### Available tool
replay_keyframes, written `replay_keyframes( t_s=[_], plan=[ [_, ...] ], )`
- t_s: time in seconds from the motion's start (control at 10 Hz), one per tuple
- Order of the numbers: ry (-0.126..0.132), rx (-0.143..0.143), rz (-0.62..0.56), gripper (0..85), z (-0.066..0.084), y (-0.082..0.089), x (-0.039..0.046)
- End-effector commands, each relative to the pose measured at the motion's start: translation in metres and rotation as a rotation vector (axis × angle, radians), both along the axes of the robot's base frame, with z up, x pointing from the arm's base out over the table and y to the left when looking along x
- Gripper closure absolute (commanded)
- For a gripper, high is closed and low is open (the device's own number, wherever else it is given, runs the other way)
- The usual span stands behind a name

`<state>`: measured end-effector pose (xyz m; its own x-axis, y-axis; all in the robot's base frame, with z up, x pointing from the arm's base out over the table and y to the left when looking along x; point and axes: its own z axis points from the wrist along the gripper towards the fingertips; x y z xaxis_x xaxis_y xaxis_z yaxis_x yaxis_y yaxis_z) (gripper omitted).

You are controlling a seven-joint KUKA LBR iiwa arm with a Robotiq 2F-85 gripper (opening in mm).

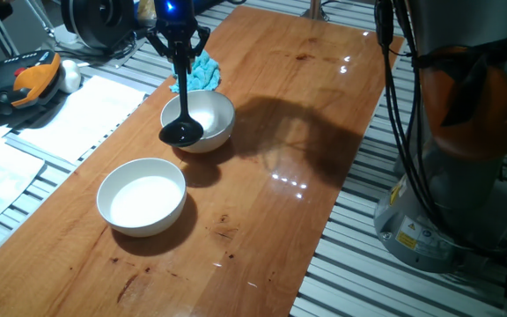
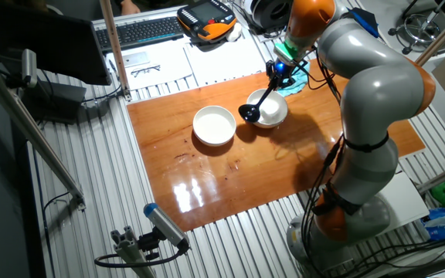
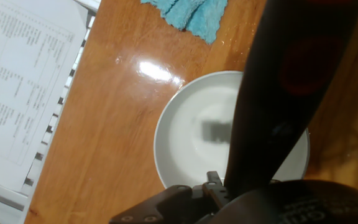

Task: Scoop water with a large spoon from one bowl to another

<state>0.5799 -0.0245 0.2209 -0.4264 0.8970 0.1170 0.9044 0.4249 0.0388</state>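
Over bowl [image 1: 209, 119], large spoon [image 1: 182, 106] hangs upright

Legible text: none is showing in any view.

- White printed paper sheets [image 1: 69, 114] beside the wooden table: lines of print are appearing in one fixed view and in the hand view [image 3: 17, 81], too small and blurred to read.
- Yellow warning sticker [image 1: 409, 231] on the grey robot base: a triangle sign is showing, its wording unreadable.
- Blue and white box [image 2: 444, 224] at the right edge of the other fixed view: printing is showing, unreadable.
- Black keyboard [image 2: 141, 29]: key legends are not resolving.
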Motion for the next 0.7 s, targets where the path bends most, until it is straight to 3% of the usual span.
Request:
replay_keyframes(
  t_s=[0.0, 0.2, 0.6],
  plan=[
    [-0.003, 0.003, 0.0, 85.0, 0.0, 0.0, 0.0],
    [-0.004, 0.002, -0.005, 85.0, 0.0, -0.001, 0.0005],
    [-0.003, -0.014, -0.014, 85.0, 0.0, -0.017, 0.0119]
  ],
)
